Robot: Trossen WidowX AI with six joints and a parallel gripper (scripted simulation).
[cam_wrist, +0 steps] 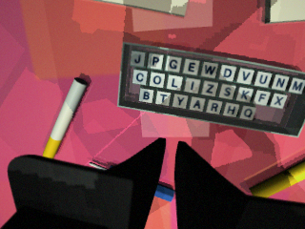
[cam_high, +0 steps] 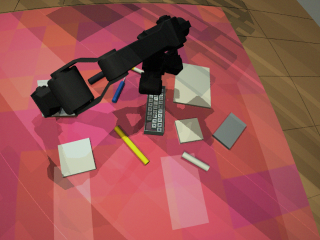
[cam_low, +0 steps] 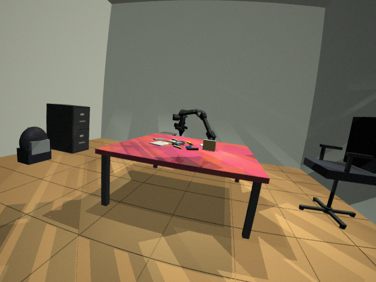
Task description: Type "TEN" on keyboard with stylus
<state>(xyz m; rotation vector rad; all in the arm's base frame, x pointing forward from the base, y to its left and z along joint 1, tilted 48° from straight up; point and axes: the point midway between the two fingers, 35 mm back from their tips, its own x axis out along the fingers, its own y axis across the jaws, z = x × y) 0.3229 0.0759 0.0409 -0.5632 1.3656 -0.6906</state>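
The small dark keyboard [cam_high: 155, 113] [cam_wrist: 210, 86] [cam_low: 179, 142] lies mid-desk, with lettered keys in three rows. The blue stylus [cam_high: 118, 91] with a grey tip lies flat on the desk left of the keyboard. In the wrist view a bit of its blue body [cam_wrist: 164, 192] shows through the gap low between my fingers. My gripper [cam_high: 151, 90] [cam_wrist: 171, 146] [cam_low: 181, 133] hangs above the desk at the keyboard's far end. Its fingers are shut to a narrow slit with nothing between them.
A yellow marker [cam_high: 131, 145] [cam_wrist: 278, 182], a white cylinder [cam_high: 195, 161], a white-and-yellow pen [cam_high: 136, 69] [cam_wrist: 64, 114] and a black cylinder [cam_high: 95, 77] lie around. Pale pads [cam_high: 192, 85] [cam_high: 188, 130] [cam_high: 76, 156] and a grey pad [cam_high: 229, 130] lie flat. A tan box [cam_low: 209, 144] stands by the arm's base.
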